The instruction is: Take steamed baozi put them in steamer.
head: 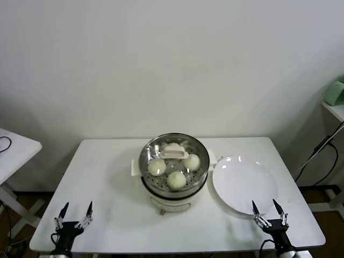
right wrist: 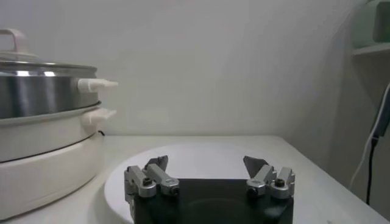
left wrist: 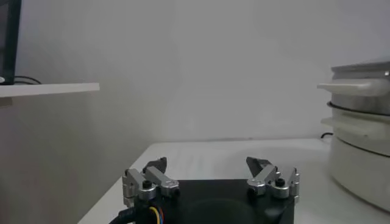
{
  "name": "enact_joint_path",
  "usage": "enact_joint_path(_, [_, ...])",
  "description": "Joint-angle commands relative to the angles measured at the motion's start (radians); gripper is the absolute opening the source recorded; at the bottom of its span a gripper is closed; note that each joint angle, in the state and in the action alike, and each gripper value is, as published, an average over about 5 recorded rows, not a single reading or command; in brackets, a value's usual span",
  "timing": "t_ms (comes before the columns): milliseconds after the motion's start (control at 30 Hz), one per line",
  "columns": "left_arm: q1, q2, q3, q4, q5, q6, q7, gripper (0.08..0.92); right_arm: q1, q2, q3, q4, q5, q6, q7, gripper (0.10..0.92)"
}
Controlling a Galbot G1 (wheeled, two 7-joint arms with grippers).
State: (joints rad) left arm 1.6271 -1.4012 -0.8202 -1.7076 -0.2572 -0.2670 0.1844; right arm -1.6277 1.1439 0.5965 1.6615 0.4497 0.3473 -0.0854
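Note:
The steamer [head: 173,200] stands mid-table, a shiny steel pot on a cream base, with a glass lid [head: 173,152] resting on top. Through the lid three baozi show on the perforated tray: one toward the left [head: 156,167], one at the front [head: 176,180], one toward the right [head: 191,162]. My left gripper [head: 78,207] is open and empty at the table's front left corner, well away from the steamer [left wrist: 359,152]; its wrist view shows the jaws [left wrist: 206,163] spread wide. My right gripper [head: 264,205] is open and empty by the plate's front edge, its jaws [right wrist: 205,161] apart, the steamer [right wrist: 42,140] off to one side.
An empty white plate [head: 244,183] lies right of the steamer, also in the right wrist view [right wrist: 183,152]. The white table [head: 107,177] is bare on its left half. A second white table [head: 13,148] stands at far left. A shelf with a green object [head: 336,91] and cables [head: 322,148] are at far right.

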Motion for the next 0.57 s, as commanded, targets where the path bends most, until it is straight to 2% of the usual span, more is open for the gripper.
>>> enact_joint_path(33, [0.004,-0.002,-0.004,0.004,0.006,-0.006,0.002,0.823,0.004,0.001,-0.003,-0.002,0.005,0.0,-0.004,0.823])
enact_joint_path(567, [0.008,0.0,0.001,0.008,0.032,0.001,0.019,0.823,0.005,0.0,-0.006,-0.002,0.007,0.005,-0.006,0.823])
